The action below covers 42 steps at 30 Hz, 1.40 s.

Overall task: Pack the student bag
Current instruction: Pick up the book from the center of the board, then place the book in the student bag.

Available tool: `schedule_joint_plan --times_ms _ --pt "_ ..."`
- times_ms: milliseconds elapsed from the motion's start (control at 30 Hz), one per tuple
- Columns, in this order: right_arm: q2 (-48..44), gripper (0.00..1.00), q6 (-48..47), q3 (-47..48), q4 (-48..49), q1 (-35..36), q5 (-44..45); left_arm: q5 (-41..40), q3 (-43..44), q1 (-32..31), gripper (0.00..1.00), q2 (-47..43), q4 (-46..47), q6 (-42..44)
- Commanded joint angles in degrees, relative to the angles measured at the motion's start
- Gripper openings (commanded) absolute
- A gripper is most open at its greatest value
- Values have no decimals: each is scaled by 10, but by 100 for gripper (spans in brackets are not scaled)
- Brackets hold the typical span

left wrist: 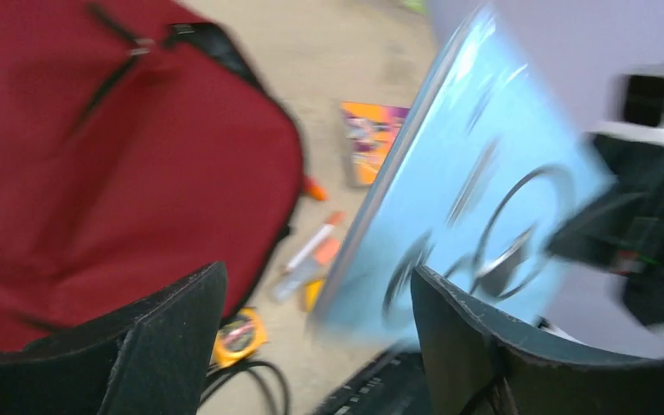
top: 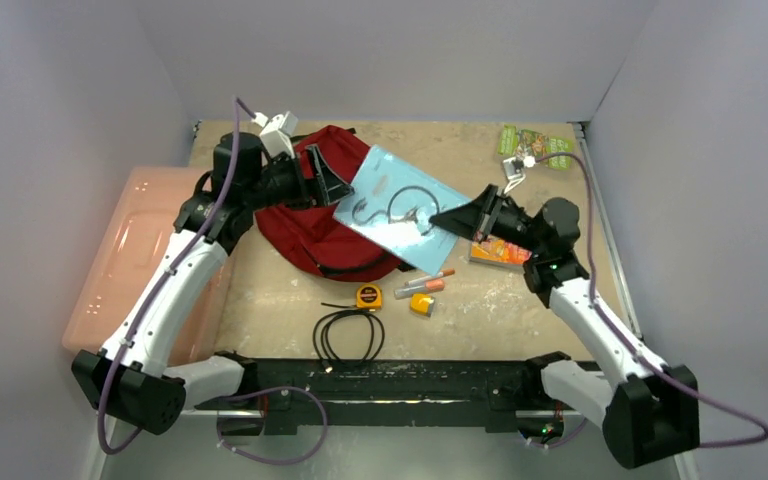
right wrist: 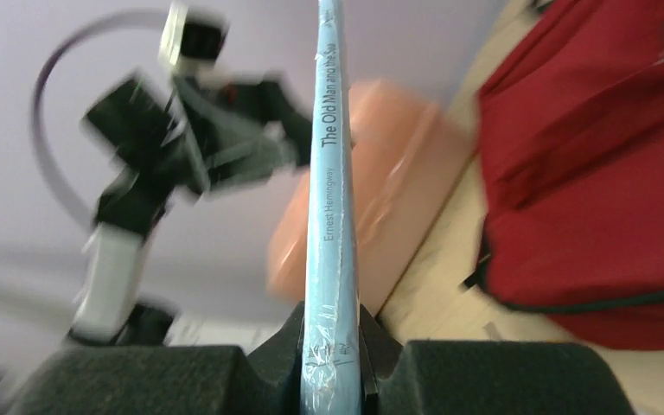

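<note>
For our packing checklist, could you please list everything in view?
student bag: one, dark red, centre-left
book: one, light blue, above bag
box: one, pale pink, far left
tape measure: one, yellow, near bag
markers: two, orange-tipped, beside tape measure
small item: one, yellow, by markers
cable: one, black, near edge
booklet: one, orange, under right arm
packets: unclear, green, far corner
left gripper: one, black, open beside book
right gripper: one, black, shut on book

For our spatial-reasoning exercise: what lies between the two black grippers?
A thin light-blue paperback book, pinched by the right gripper, open left gripper opposite; the top view shows it.
</note>
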Motion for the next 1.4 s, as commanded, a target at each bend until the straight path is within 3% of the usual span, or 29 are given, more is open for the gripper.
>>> schedule_joint_plan --times_ms 0,33,133,333,567,833,933,1033,1167,1367 --pt "-97 0 -294 160 -591 -3 473 -283 -2 -27 79 12 -158 119" --pt "-116 0 -302 171 -629 -4 580 -300 -12 -50 81 13 -145 137" --pt "-141 0 -327 199 -698 -3 735 -369 -33 -149 86 33 -99 205" --pt "-167 0 -372 212 -752 -4 826 -464 22 -271 88 175 -78 324" --pt "-227 0 -390 177 -733 -3 787 -590 192 -314 88 382 -155 367" --pt "-217 0 -392 159 -729 -4 724 -641 231 -324 85 466 -164 388" --pt "-216 0 -388 152 -720 -3 710 -675 231 -325 78 464 -172 387" --pt "-213 0 -384 143 -712 -4 697 -693 215 -325 62 442 -168 383" --pt "-193 0 -390 141 -713 -4 669 -706 183 -325 49 397 -156 377" --pt "-153 0 -408 148 -701 -3 515 -680 177 -318 30 354 -145 388"
